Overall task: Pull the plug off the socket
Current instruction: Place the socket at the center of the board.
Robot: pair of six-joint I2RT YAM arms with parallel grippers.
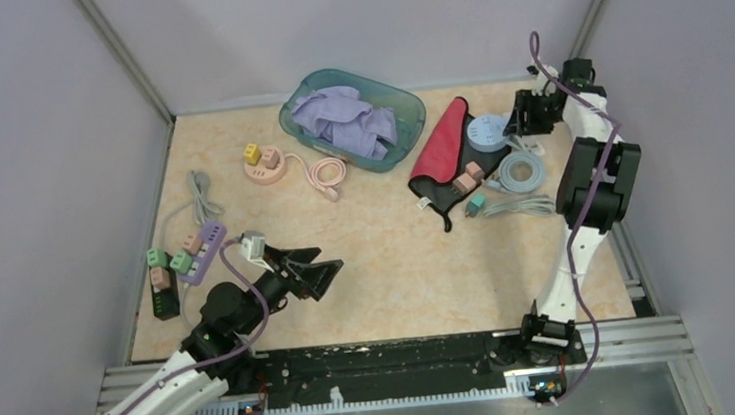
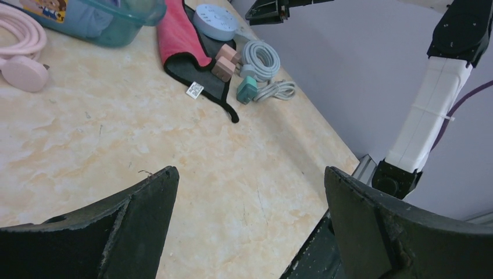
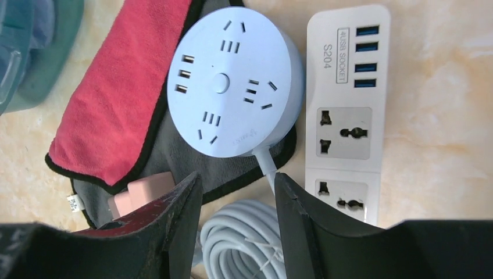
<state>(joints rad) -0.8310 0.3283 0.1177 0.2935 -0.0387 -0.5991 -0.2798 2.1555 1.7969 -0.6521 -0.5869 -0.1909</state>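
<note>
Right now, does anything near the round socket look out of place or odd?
Yes. The round socket lies partly on the red cloth, not flat on the table, and no plug is in its face. Two pink plugs lie loose on the cloth.

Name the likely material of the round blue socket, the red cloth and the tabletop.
Round blue socket: likely moulded plastic, smooth matte shell.
Red cloth: soft fabric, probably microfibre, fuzzy nap with stitched black edging.
Tabletop: marble-patterned beige surface, perhaps laminate; slight sheen, cannot tell for sure.
</note>
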